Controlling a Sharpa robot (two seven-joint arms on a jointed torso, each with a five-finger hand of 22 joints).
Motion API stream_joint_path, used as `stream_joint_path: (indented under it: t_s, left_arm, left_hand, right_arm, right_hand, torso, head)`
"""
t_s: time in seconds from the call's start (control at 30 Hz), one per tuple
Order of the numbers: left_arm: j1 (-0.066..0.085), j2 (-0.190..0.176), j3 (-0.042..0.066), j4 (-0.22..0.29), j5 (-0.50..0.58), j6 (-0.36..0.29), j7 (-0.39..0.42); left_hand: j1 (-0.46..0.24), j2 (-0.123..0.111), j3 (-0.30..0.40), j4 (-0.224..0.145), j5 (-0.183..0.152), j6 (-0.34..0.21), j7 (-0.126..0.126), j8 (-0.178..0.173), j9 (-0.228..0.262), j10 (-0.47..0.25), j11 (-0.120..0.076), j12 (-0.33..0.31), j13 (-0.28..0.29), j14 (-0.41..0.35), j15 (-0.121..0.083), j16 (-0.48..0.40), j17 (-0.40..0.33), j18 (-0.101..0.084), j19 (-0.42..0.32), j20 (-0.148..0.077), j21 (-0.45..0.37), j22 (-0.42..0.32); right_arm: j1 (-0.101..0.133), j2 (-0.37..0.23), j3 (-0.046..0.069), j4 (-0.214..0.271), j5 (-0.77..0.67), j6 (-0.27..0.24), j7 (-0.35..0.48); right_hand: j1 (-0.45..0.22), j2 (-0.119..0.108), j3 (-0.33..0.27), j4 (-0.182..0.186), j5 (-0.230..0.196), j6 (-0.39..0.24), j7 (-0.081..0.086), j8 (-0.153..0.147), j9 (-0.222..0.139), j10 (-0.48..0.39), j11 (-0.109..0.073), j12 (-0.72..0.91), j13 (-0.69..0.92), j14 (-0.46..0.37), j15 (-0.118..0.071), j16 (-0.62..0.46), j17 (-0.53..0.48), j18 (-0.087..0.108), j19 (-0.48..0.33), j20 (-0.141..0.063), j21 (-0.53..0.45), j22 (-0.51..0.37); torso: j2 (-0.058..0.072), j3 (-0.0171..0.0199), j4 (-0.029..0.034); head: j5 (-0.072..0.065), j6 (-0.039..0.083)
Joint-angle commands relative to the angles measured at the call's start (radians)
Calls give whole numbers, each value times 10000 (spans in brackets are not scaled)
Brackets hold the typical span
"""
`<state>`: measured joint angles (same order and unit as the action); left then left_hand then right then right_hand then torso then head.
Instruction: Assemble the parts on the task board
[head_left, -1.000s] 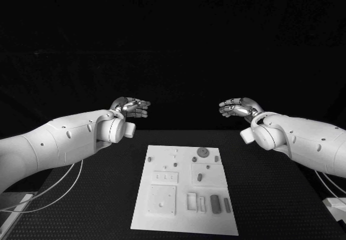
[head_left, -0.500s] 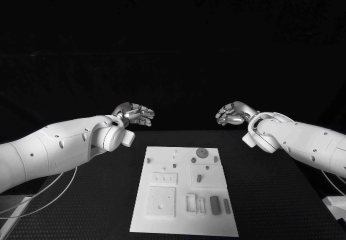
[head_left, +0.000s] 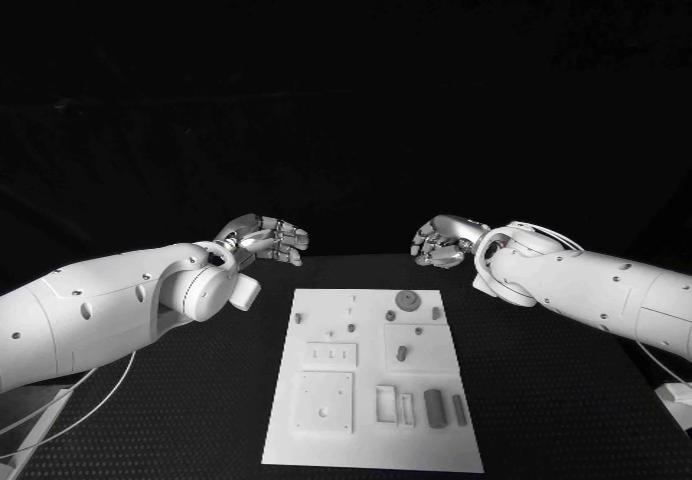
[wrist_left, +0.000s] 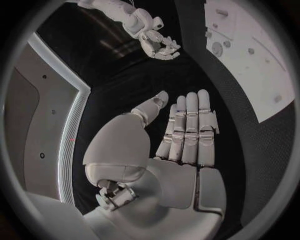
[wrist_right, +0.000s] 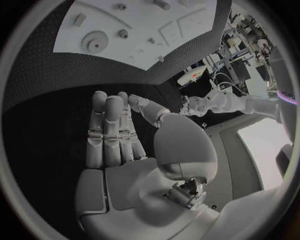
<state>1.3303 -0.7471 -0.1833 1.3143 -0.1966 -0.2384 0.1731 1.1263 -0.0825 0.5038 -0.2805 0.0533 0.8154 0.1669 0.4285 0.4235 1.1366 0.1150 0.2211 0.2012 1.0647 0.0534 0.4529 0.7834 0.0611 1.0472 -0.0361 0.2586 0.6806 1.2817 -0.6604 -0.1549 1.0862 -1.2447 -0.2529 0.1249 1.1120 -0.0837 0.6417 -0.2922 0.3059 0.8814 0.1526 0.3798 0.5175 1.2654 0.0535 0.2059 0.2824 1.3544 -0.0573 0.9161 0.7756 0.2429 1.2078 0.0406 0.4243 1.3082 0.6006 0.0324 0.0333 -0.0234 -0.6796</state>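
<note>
The white task board (head_left: 368, 445) lies in the middle of the black table. Grey parts rest on it: a round disc (head_left: 408, 298) at the far end, a short peg (head_left: 402, 353) in the middle and a long slug (head_left: 434, 408) near the front right. My left hand (head_left: 267, 240) hovers beyond the board's far left corner, and my right hand (head_left: 444, 242) beyond its far right corner. The left hand (wrist_left: 184, 132) has straight fingers and a bare palm. The right hand (wrist_right: 115, 132) has curled fingers and a bare palm. Neither touches the board.
Black table mat (head_left: 562, 380) surrounds the board on both sides. White cables (head_left: 87, 395) hang under my left arm near the table's left edge. The board (wrist_right: 144, 30) and its disc (wrist_right: 95, 41) lie ahead of my right hand's fingertips.
The right hand has come down and both hands inward, closer to each other and to the board's far end. The parts on the board have not moved.
</note>
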Motion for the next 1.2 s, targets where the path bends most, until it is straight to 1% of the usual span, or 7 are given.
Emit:
stream_joint_path:
  t_s: [0.03, 0.33, 0.6, 0.7, 0.8, 0.93, 1.2]
  left_arm:
    - [35, -114, 16, 209, -387, 467, 342]
    - [36, -325, 31, 580, -462, 416, 326]
    - [40, -533, 168, 780, -469, 176, 229]
    - [40, -588, 169, 806, -470, 218, 223]
    - [40, -678, 168, 850, -470, 227, 233]
    - [40, -726, 169, 875, -470, 208, 266]
    - [58, -778, 202, 988, -470, 152, 326]
  left_hand:
    - [-97, -125, -149, -67, 10, -70, -9, -67, -6, -75, 12, -86, 9, -3, -20, -31, 39, -155, 10, -77, -59, 21]
    - [18, -274, -326, -91, 4, -54, -43, -115, 36, -79, 9, -197, 43, -15, -30, -65, 101, -189, -2, -105, -90, 44]
    - [-2, -252, -385, -74, -1, -58, -27, -141, 49, -99, 31, -252, 49, -17, -26, -83, 121, -201, 1, -108, -103, 49]
    - [215, -186, -312, -96, 4, -36, -10, -162, 72, -64, 35, -290, 74, -15, -34, -104, 147, -202, 8, -120, -121, 55]
    - [237, -198, -316, -92, 0, -36, -10, -172, 77, -66, 41, -308, 78, -17, -30, -113, 154, -209, 5, -116, -129, 56]
    - [219, -213, -341, -82, -5, -30, -10, -178, 84, -70, 48, -326, 81, -20, -25, -121, 160, -217, 4, -111, -135, 58]
    - [176, -215, -386, -68, -6, -40, -5, -203, 93, -79, 60, -366, 88, -12, -24, -131, 176, -221, 15, -113, -142, 64]
  right_arm:
    - [-7, -12, 4, 293, -1712, 164, -145]
    - [-34, 24, 4, 836, -3501, 497, -723]
    - [-188, 66, 3, 960, -4351, 510, -1069]
    - [-251, -22, 3, 1106, -4558, 500, -1183]
    - [-276, -66, 3, 1231, -4779, 580, -1281]
    - [-332, -92, 3, 1324, -4875, 638, -1283]
    - [-453, 33, -5, 1127, -4992, 560, -1322]
  right_hand:
    - [-88, -188, -111, 17, 28, -48, 45, -79, -38, -115, 29, -149, -50, -39, 30, 222, 108, 189, 159, -40, 120, 261]
    - [-159, -462, -268, 37, 30, -427, 175, -522, -322, -1175, 480, -1176, -608, 89, 440, 1679, 750, 189, 750, -403, 929, 276]
    - [-365, -546, -555, 52, 28, -760, -6, -746, -511, -1709, 737, -1439, -1077, -184, 696, 2271, 826, 189, 692, -466, 1254, 252]
    - [-216, -414, -471, 43, 39, -700, 64, -721, -520, -1938, 768, -1459, -1205, -243, 729, 2329, 781, 189, 657, -472, 1275, 244]
    - [-277, -433, -553, 68, 17, -684, 72, -719, -538, -1973, 764, -1420, -1281, -263, 727, 2410, 742, 189, 654, -455, 1319, 246]
    - [-321, -487, -629, 71, 17, -616, 75, -688, -542, -1954, 753, -1403, -1335, -267, 715, 2494, 712, 189, 666, -462, 1361, 244]
    - [-325, -443, -662, 92, 29, -428, 78, -609, -553, -1881, 695, -1381, -1444, -286, 662, 2656, 629, 189, 677, -484, 1427, 237]
  torso:
    - [202, 128, 106]
    - [522, 314, 209]
    - [798, 452, 359]
    - [855, 476, 391]
    - [920, 528, 394]
    - [973, 561, 383]
    - [1101, 596, 420]
  head:
    - [-64, 35]
    - [-168, 102]
    - [-295, 131]
    - [-354, 119]
    - [-354, 101]
    - [-397, 64]
    - [-385, 49]
